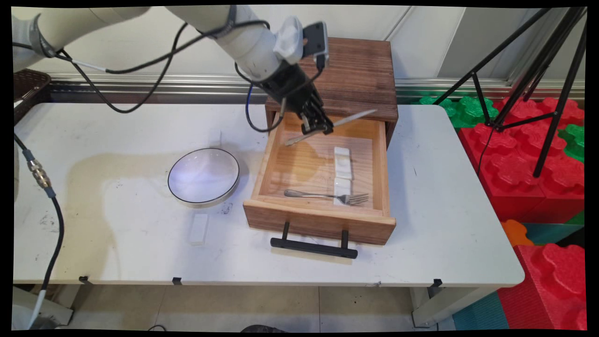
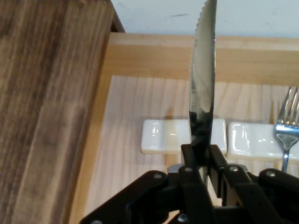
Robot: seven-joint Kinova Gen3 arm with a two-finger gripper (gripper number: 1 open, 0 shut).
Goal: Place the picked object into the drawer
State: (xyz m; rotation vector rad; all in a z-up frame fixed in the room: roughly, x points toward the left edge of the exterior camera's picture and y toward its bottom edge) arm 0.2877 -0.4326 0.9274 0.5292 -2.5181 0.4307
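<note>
Above drawer [image 1: 323, 173], tilted hand [image 1: 319, 125] grips knife [image 1: 348, 120].

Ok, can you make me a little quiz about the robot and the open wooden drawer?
1. True or false: the gripper is shut on the knife.
2. What lies at the front of the drawer, its tines on a white rest?
A) spoon B) fork C) chopsticks
3. Fill in: on the table, left of the drawer, sits a round ____.

Key
1. True.
2. B, the fork.
3. Plate.
</note>
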